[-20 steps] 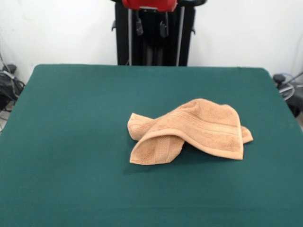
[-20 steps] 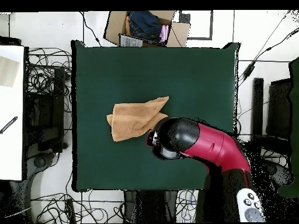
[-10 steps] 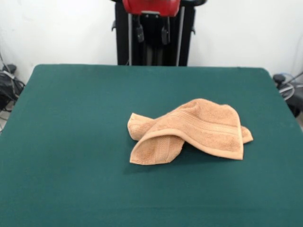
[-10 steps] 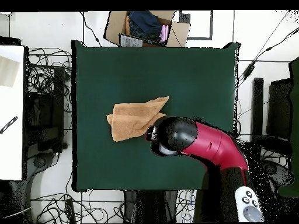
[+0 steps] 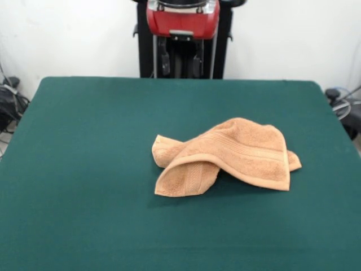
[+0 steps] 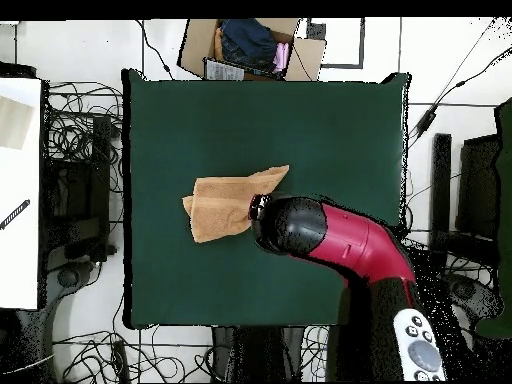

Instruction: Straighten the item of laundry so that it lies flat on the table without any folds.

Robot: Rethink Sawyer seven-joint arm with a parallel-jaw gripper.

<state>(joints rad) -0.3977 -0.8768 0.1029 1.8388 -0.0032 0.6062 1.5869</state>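
With the towel (image 5: 225, 158) lying folded over itself mid-surface (image 5: 84, 141), the end effector (image 5: 179, 63), hanging high with fingers apart and gripping nothing, should be aiming for the overlapping top flap's free corner.

1. The item of laundry (image 5: 237, 155), a light orange-tan terry towel with ribbed bands, is seen crumpled and folded over itself, one corner being tucked under.
2. It is placed near the middle of the dark green worktop (image 5: 84, 169).
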